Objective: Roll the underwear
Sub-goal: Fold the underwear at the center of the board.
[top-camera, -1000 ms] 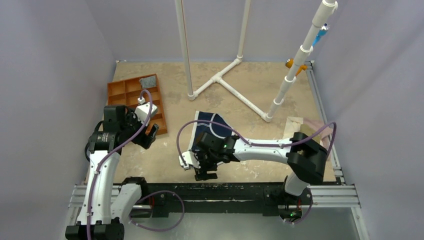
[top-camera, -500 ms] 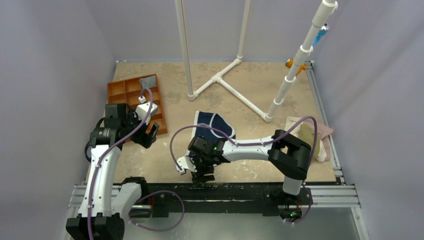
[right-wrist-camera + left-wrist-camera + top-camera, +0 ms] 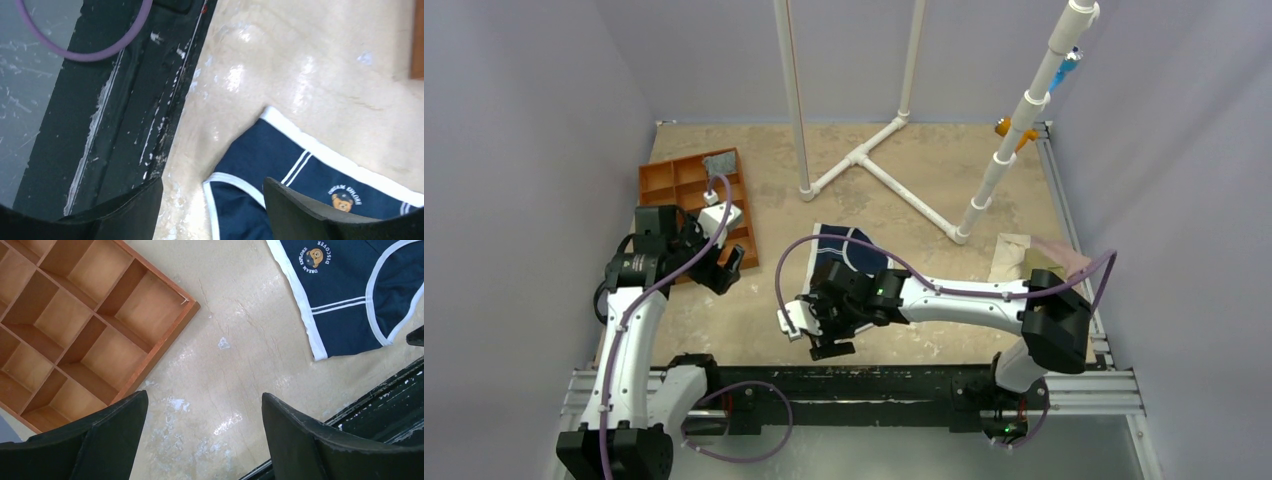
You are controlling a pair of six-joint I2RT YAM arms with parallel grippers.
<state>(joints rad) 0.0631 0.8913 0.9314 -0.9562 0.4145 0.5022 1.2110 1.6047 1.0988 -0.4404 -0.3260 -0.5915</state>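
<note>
The left arm [image 3: 629, 335] rises from its base and bends inward at the elbow. The left end effector [image 3: 205, 407] points down, fingers spread wide, holding nothing. The right arm [image 3: 969, 298] stretches low across to the left, and the right end effector [image 3: 212, 197] also gapes downward, empty.

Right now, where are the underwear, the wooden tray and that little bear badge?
Underwear [image 3: 345, 330]: left wrist view, navy cloth below the stripes.
Tray [image 3: 191, 305]: left wrist view, rim corner.
Bear badge [image 3: 315, 257]: left wrist view, bear's face.
</note>
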